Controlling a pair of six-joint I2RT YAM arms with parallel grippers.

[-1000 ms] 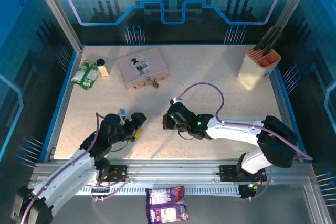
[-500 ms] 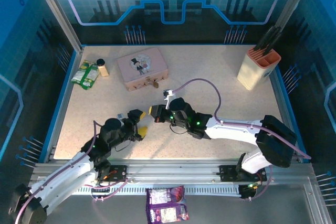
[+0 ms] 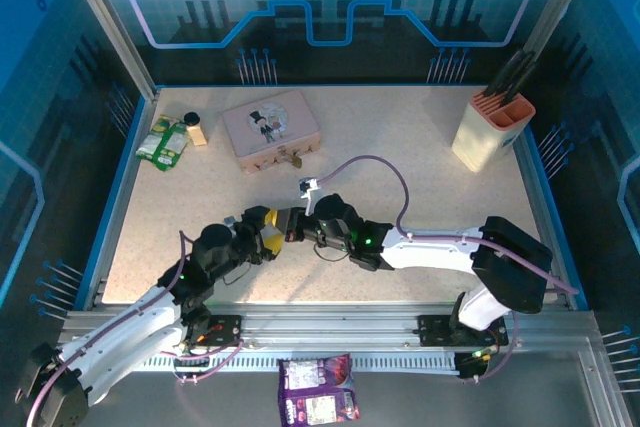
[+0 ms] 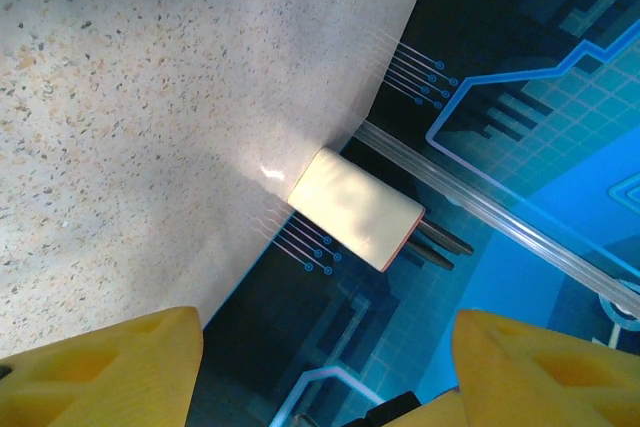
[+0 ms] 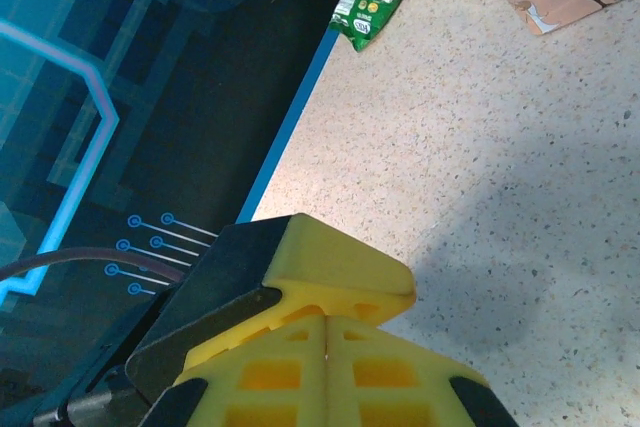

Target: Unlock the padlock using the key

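The small brass padlock (image 3: 291, 159) hangs at the front of the pink box (image 3: 268, 127), far from both grippers. My right gripper (image 3: 291, 225) is shut, its yellow fingers (image 5: 325, 372) pressed flat together with nothing showing in the seam. My left gripper (image 3: 262, 237) is open, with its yellow fingertips (image 4: 100, 367) wide apart. One left finger (image 5: 340, 267) lies right against the tip of the right gripper, and the two grippers meet at the table's near middle. The key is hidden.
A cream knife block (image 3: 492, 127) stands at the back right, also seen sideways as the knife block (image 4: 355, 209) in the left wrist view. A green packet (image 3: 163, 142) and a small jar (image 3: 195, 128) lie left of the pink box. A purple packet (image 3: 318, 389) lies off the table's front.
Both grippers have closed in on each other: the right gripper moved left and the left gripper moved up, until their yellow tips meet. The padlock and box have not moved.
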